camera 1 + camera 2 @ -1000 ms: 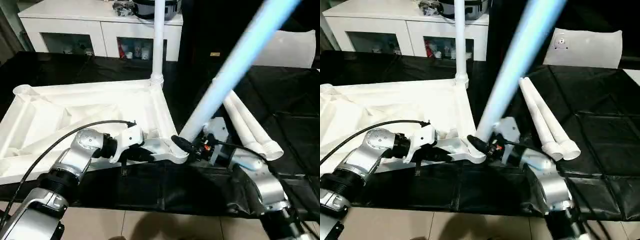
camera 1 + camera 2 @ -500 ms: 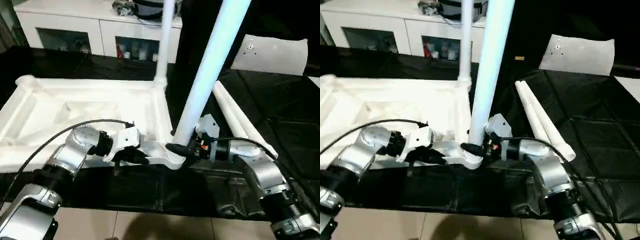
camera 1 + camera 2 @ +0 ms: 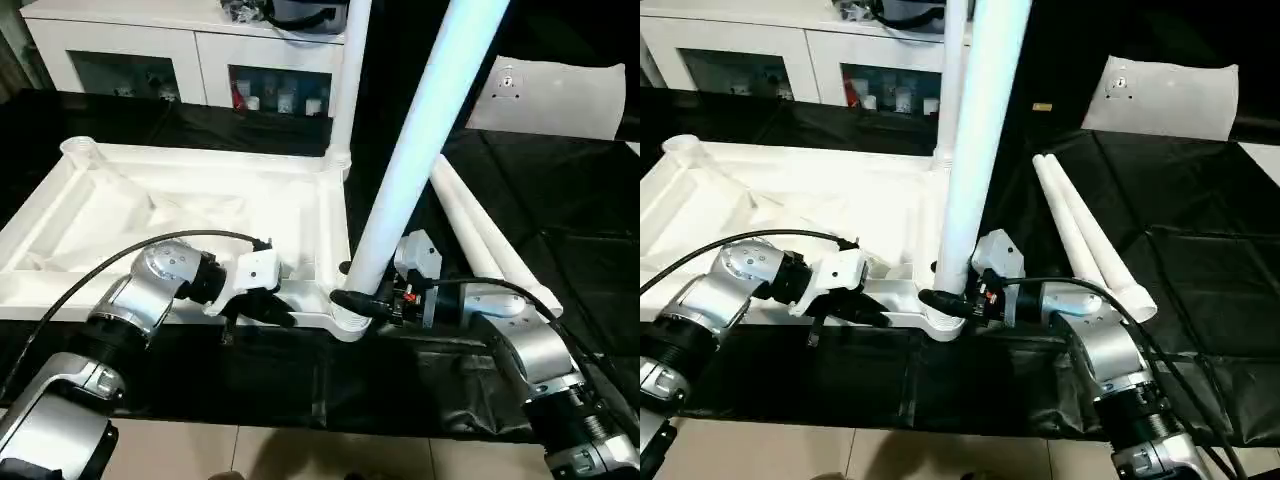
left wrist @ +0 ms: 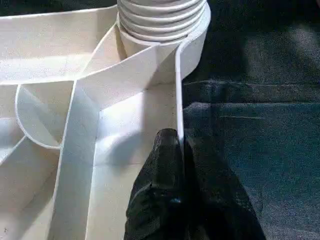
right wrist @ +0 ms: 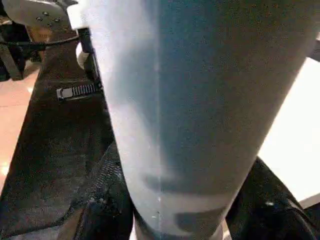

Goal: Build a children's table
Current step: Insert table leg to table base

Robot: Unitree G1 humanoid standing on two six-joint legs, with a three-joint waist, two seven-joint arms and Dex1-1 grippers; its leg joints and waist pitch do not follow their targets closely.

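Note:
The children's table lies in parts on a black cloth. Its white tabletop [image 3: 150, 215] rests underside up, with one leg [image 3: 348, 90] standing in the far right corner socket. A second leg [image 3: 420, 150] rises from the near right corner socket [image 3: 345, 322], leaning slightly right. My right gripper [image 3: 365, 300] is shut on that leg's base, a black finger [image 5: 100, 200] on either side. My left gripper [image 3: 285, 315] is shut on the tabletop's thin near rim [image 4: 178, 100], close to the same socket. Two loose legs [image 3: 490, 250] lie side by side on the right.
A white cabinet [image 3: 180, 50] stands behind the table. A white panel like a chair back stands at the back right, at the black cloth's far edge. The table's near edge drops to a tiled floor [image 3: 300, 455]. A black cable [image 3: 120, 265] arcs over my left forearm.
The leg in my right gripper has swung from a strong rightward tilt to nearly upright over the corner socket. The camera has shifted. My left gripper has stayed on the rim.

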